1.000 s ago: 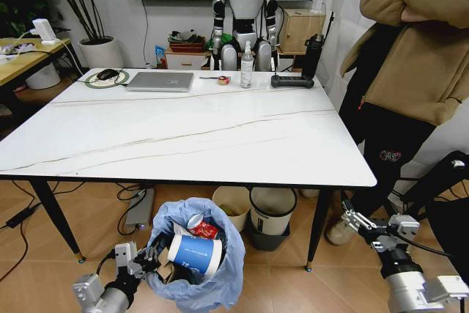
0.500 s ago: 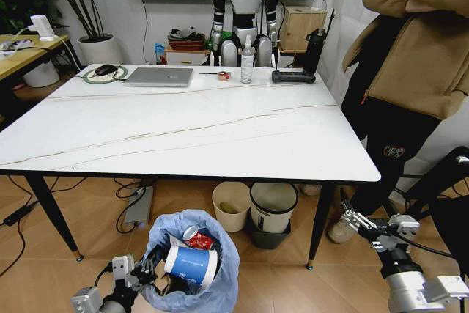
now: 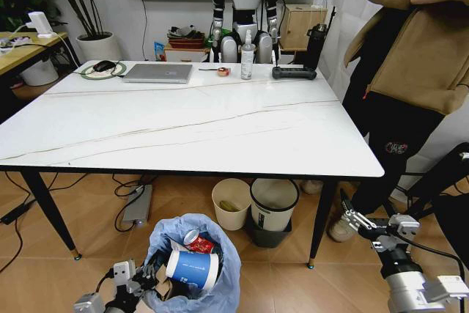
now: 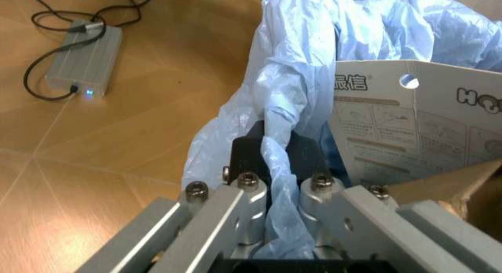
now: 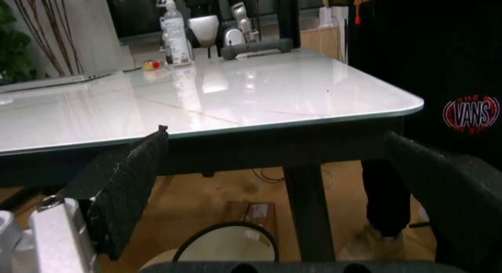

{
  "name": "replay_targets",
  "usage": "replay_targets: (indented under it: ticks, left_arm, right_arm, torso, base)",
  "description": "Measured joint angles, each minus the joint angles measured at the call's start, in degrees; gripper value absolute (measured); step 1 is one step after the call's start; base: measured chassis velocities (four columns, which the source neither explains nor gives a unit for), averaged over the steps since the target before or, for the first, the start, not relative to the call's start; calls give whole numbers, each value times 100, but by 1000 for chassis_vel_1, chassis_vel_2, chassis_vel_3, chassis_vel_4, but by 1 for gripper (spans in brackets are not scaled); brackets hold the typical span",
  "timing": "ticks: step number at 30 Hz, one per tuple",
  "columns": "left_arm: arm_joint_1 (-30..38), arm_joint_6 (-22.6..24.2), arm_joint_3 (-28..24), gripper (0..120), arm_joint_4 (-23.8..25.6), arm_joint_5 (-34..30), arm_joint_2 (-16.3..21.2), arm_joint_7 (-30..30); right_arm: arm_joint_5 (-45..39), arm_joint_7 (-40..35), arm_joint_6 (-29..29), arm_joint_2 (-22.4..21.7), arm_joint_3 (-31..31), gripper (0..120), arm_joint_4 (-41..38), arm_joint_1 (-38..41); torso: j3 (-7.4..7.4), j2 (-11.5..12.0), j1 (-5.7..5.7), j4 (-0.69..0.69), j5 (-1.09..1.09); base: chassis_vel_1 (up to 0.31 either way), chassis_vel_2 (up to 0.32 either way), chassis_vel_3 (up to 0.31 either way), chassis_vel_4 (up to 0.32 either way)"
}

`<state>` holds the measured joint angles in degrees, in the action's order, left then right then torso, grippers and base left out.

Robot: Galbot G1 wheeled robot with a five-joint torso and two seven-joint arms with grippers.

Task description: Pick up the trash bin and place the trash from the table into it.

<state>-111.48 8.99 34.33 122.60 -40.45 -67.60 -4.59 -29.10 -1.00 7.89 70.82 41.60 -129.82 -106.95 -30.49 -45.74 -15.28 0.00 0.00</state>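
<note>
Left claw (image 4: 271, 161) pinching trash bin (image 3: 192, 269) rim, floor level

The left gripper (image 4: 271, 161) was low at the robot's left with jaws clamped on the trash bin (image 3: 192, 265) liner, while the right gripper (image 3: 357, 221) hung low at the right, jaws spread

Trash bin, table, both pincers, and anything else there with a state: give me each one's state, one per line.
Trash bin: on the floor, filled with litter.
Blue paper cup: lying on its side atop the bin's litter.
Left pincer: shut on the bin's bag rim.
Right pincer: open, holding nothing, beside the table.
Table: no litter on it.
Laptop: lid closed.
</note>
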Motion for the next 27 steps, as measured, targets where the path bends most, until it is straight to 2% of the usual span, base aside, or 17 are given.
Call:
replay_targets:
  ticks: [13, 27]
  left_arm:
    - [360, -31, 169, 0, -296, -12, 158, 15]
    - [1075, -56, 118, 0, -1201, 53, 130, 85]
  right_arm:
    - [0, 0, 0, 0, 0, 100, 0, 1]
    - [0, 0, 0, 0, 0, 100, 0, 0]
  torso:
    - [188, 315, 127, 0, 0]
    - [407, 701, 293, 0, 0]
  base:
    - [0, 0, 0, 0]
    - [0, 0, 0, 0]
